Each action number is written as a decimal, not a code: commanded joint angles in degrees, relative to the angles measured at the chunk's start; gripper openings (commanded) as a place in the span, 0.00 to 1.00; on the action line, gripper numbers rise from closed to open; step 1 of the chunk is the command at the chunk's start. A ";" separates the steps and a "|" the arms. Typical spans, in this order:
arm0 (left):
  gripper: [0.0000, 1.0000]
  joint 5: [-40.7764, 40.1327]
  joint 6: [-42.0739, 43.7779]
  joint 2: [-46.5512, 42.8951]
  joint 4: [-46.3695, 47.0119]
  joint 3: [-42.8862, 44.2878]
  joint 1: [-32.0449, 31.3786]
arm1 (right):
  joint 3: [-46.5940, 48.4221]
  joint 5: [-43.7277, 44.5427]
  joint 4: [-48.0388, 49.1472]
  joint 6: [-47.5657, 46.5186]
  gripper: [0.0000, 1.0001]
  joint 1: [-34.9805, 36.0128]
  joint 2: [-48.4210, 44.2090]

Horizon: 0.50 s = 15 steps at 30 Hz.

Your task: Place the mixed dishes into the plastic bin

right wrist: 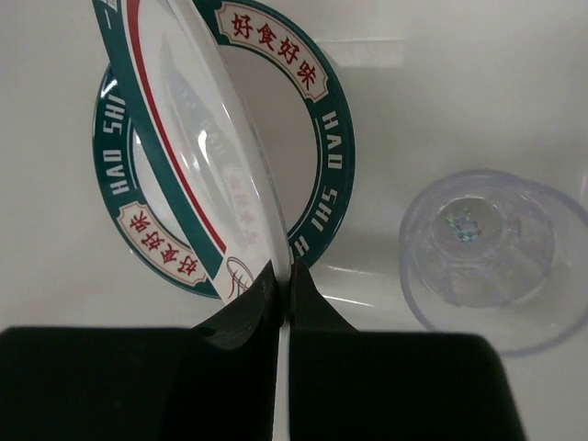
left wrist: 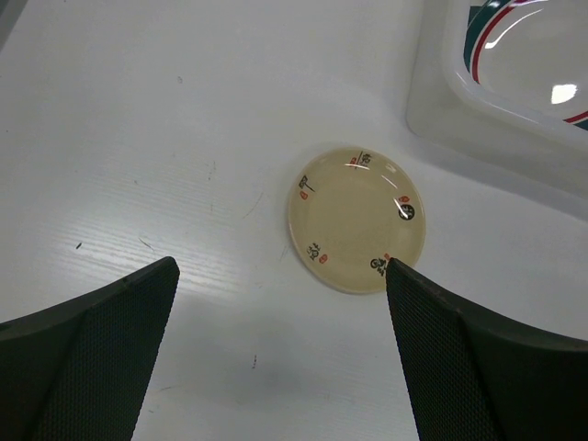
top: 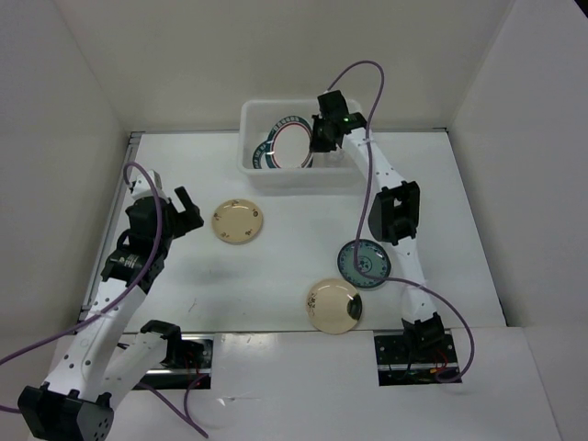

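Note:
My right gripper (top: 317, 140) is over the plastic bin (top: 253, 165) and is shut on the rim of a white plate with a green and red rim (right wrist: 188, 156), held tilted on edge (top: 292, 147). A second green-rimmed plate (right wrist: 317, 119) lies flat in the bin below it, beside a clear glass cup (right wrist: 487, 248). My left gripper (left wrist: 280, 276) is open and empty, hovering near a cream plate (left wrist: 356, 219), which lies on the table (top: 237, 221). Another cream plate (top: 333, 304) and the teal patterned plate (top: 364, 262) lie on the table by the right arm.
White walls enclose the table (top: 276, 276) on three sides. The bin's rim shows at the upper right of the left wrist view (left wrist: 432, 129). The right arm's purple cable (top: 367, 193) runs over the teal plate.

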 commanded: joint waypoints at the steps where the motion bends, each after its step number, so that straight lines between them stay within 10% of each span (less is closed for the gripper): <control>1: 1.00 -0.11 0.33 -0.82 1.92 -0.04 0.44 | 6.72 -3.39 -0.52 0.55 0.00 -0.19 2.58; 8: 1.00 -0.11 0.33 -0.30 1.92 -0.04 1.49 | 11.39 -3.40 -2.72 1.07 0.02 -0.19 6.90; 15: 1.00 -1.16 0.33 -0.82 1.92 -0.04 2.01 | 10.86 -1.73 -3.24 1.08 0.38 -0.19 8.04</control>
